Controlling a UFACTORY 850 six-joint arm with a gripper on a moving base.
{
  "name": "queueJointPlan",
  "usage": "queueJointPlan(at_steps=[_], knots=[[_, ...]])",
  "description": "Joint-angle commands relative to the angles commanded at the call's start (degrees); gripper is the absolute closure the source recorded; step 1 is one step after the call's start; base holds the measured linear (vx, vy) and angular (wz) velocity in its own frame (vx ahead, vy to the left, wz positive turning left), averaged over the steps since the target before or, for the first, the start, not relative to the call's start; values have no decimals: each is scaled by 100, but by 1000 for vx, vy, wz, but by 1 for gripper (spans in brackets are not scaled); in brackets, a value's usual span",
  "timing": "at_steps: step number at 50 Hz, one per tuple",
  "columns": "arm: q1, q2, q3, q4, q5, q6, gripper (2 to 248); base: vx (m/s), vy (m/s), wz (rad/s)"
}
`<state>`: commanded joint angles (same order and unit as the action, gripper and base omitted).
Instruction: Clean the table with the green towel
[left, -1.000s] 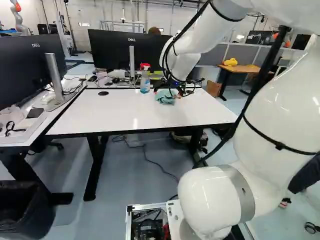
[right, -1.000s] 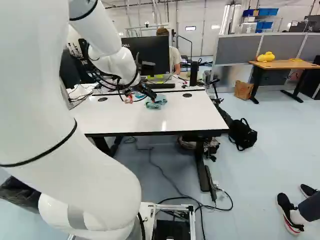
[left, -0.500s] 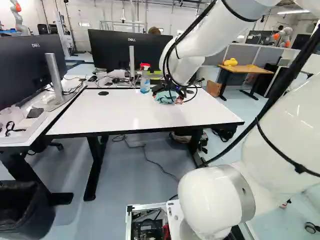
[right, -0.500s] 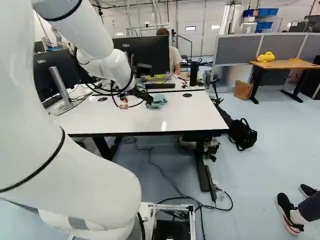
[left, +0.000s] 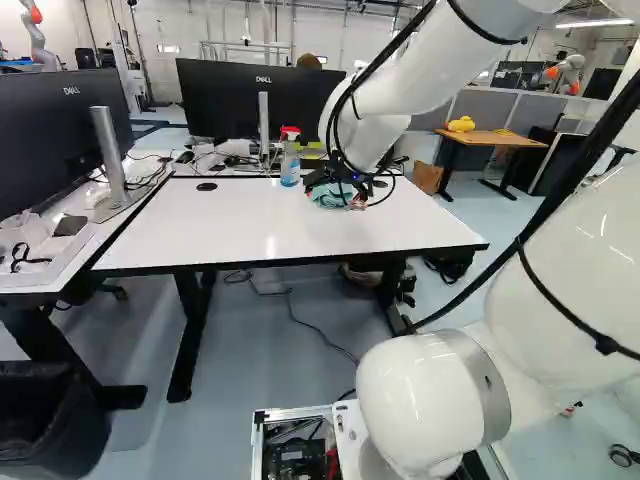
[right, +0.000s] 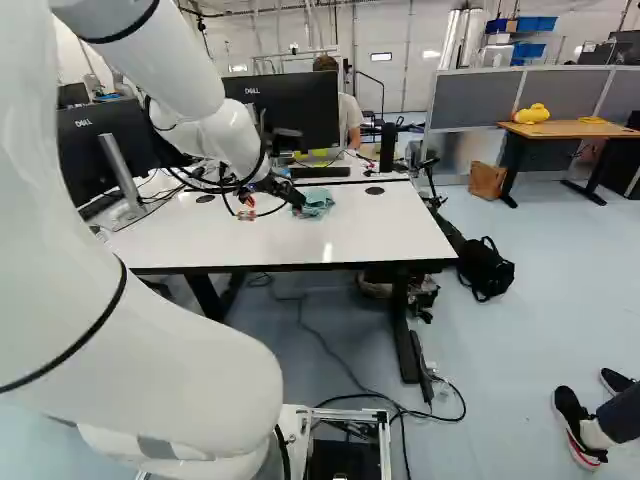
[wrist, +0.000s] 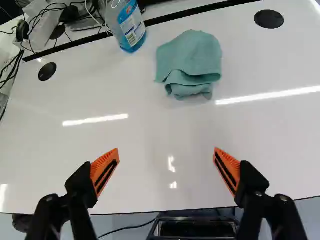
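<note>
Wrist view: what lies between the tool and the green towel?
In the wrist view, only bare white tabletop lies between the open tool and the towel.

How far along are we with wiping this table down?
Done: the arm is over the white table, with the green towel ahead of the pincer. I can't tell whether any wiping has been done.
In hand: nothing; the pincer is open.
Left, as I judge it: grip the towel lying near the spray bottle, then wipe.
</note>
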<state>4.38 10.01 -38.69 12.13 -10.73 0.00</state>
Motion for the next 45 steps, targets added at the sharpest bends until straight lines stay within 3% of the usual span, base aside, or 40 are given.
queueJointPlan(at_steps=[23,45], knots=[[-20,28,157,-57,284,0,3,0,0,0],[-63,86,484,-174,872,0,3,0,0,0]])
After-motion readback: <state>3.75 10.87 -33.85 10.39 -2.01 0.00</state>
